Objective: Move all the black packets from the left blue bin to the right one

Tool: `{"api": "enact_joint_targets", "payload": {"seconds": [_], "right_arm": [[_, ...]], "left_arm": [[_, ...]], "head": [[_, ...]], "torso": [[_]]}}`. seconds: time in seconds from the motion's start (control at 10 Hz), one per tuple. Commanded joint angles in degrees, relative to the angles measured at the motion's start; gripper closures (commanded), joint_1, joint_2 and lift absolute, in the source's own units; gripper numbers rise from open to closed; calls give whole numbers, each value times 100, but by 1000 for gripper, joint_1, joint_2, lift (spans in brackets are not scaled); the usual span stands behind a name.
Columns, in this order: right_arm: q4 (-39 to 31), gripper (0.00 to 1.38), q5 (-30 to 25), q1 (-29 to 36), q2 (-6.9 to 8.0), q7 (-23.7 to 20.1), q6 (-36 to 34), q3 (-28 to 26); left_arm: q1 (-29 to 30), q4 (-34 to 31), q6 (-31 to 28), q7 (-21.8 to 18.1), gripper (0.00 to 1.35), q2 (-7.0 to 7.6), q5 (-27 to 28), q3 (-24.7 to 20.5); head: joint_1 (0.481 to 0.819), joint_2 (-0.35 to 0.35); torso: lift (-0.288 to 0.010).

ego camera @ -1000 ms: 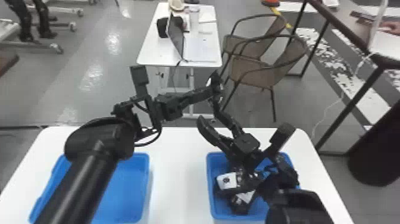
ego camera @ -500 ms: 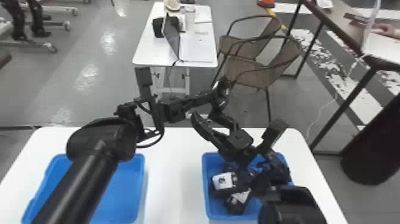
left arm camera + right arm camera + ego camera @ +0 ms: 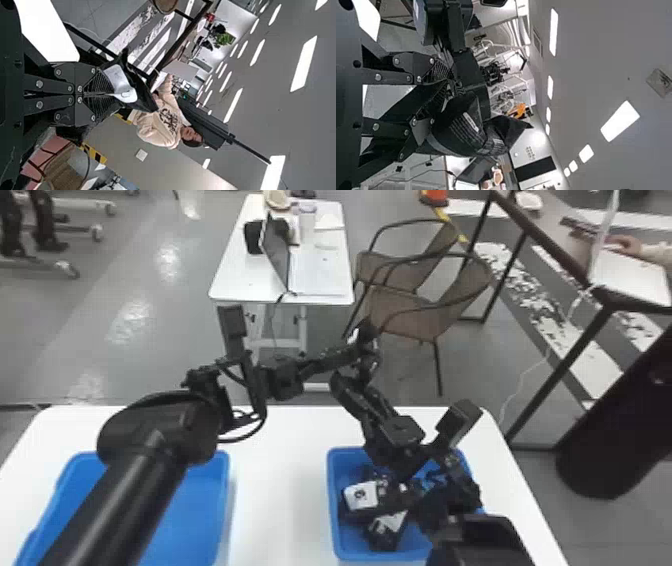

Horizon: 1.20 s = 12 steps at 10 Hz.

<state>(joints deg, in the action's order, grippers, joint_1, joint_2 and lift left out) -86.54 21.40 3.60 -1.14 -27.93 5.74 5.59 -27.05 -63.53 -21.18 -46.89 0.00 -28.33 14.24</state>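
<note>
I have a smooth white table (image 3: 280, 490) in front of me, its far corners rounded and its far edge running straight from left to right. Directly on it I see my two blue bins: the left bin (image 3: 200, 510) and the right bin (image 3: 333, 500) sit well apart, with a strip of white tabletop between them, and their far rims lie just nearer to me than that edge.

On one white counter (image 3: 280, 490) I count two blue bins: the right blue bin (image 3: 333, 510) and a second (image 3: 202, 510) to its left. The right blue bin holds at least two black packets (image 3: 361, 496), the exact number hard to tell; beyond it are at least one more (image 3: 364, 331), my left end effector (image 3: 350, 351), my right end effector (image 3: 342, 382) and two brown chairs (image 3: 412, 315).
</note>
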Motion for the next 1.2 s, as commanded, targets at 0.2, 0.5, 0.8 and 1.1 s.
{"api": "enact_joint_targets", "payload": {"seconds": [0.2,0.5,0.8,1.1], "right_arm": [[-3,1033,127,62,-106,59,191,-6],[-21,1093,83,89,-123,112,208,-6],[-56,1277,320,212,-88,385,349,3],[6,1277,584,203,-158,385,261,65]], "left_arm": [[51,-1,-27,-4,1213,-15,-76,0],[42,-1,-44,-4,1213,-15,-182,26],[51,-1,-53,-4,1213,-15,-243,79],[68,-1,-97,-4,1210,-15,-322,105]], "head": [[691,-153],[692,-159],[692,-169],[695,-178]], "torso": [[0],[0],[0],[0]]}}
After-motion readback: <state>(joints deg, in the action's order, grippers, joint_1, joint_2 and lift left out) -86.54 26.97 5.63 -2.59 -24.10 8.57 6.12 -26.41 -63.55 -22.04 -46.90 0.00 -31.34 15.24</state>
